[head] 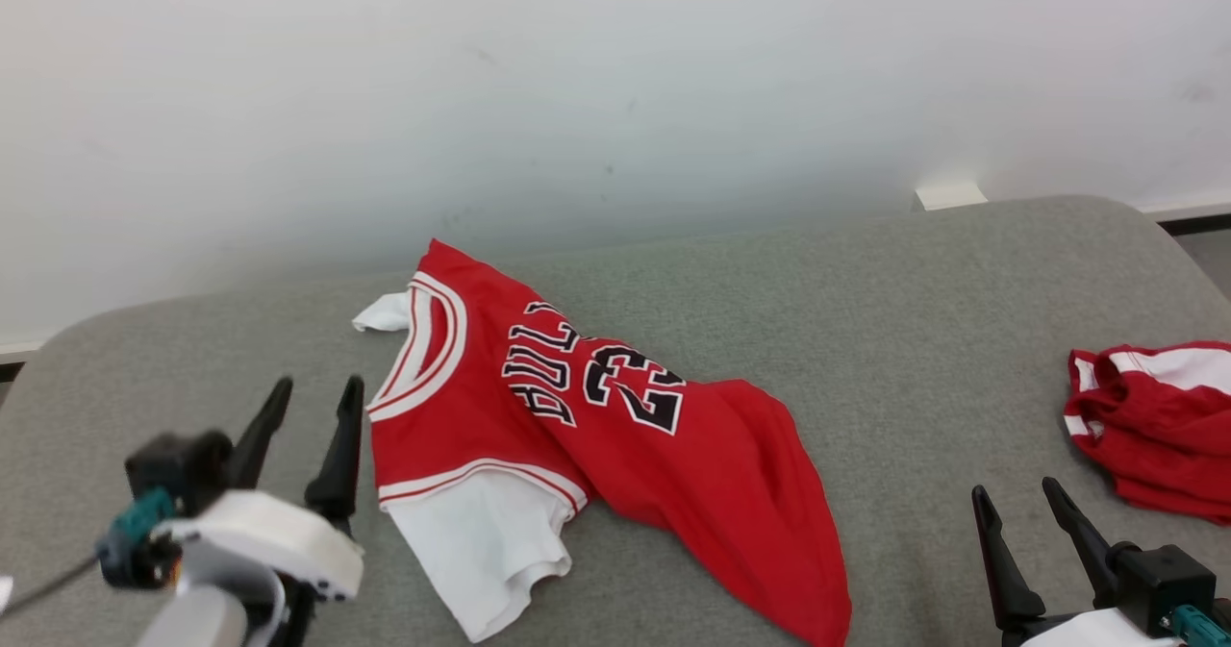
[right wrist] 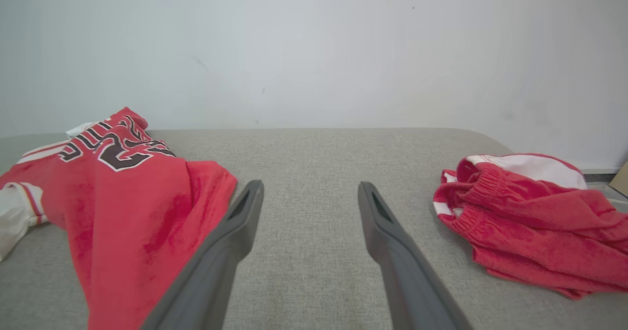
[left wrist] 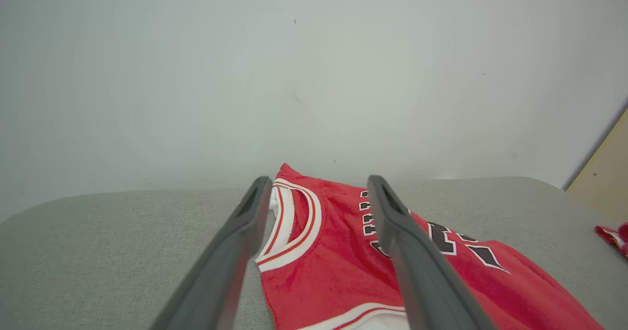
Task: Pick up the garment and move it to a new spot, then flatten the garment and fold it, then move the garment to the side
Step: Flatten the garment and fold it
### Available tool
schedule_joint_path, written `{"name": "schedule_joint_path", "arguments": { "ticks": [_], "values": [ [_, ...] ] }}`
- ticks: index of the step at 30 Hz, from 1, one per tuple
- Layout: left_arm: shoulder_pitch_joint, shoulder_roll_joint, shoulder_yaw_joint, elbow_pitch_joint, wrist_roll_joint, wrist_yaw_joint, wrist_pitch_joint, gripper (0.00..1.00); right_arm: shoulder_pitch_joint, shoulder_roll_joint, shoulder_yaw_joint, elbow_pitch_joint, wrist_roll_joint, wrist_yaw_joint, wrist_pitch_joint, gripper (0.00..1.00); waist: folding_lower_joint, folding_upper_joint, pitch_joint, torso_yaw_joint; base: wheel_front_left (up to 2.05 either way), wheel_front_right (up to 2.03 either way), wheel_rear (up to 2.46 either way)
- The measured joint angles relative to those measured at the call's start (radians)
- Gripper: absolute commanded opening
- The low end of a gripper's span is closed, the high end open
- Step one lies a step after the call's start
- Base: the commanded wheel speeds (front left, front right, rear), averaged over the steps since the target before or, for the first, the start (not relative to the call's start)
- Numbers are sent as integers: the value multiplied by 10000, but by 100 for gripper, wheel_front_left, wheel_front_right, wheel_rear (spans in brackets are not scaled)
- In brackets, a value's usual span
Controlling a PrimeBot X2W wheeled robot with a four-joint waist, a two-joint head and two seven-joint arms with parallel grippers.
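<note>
Bulls jersey (head: 577, 416), red with white sleeves, lies rumpled and skewed near the middle of the grey cushion (head: 914, 339), its hem bunched toward the near edge. The left gripper (head: 319, 385) hovers just beside its collar side with jaws spread wide and empty. The right gripper (head: 1015, 489) is likewise open, between the jersey and a heap of red shorts (head: 1154, 426). Flattening looks like the step in hand, which calls for pinching opposite edges and drawing them apart. Black, white-edged print reads "BULLS", partly creased, over "23".
</note>
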Motion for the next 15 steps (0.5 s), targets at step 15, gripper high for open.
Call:
{"name": "schedule_joint_path", "arguments": {
  "ticks": [15],
  "values": [
    [3162, -1386, 552, -1956, 884, 522, -428, 100, 345, 52, 19, -224, 59, 0, 59, 100, 0, 0, -305, 373, 0, 0, 0]
  ]
}}
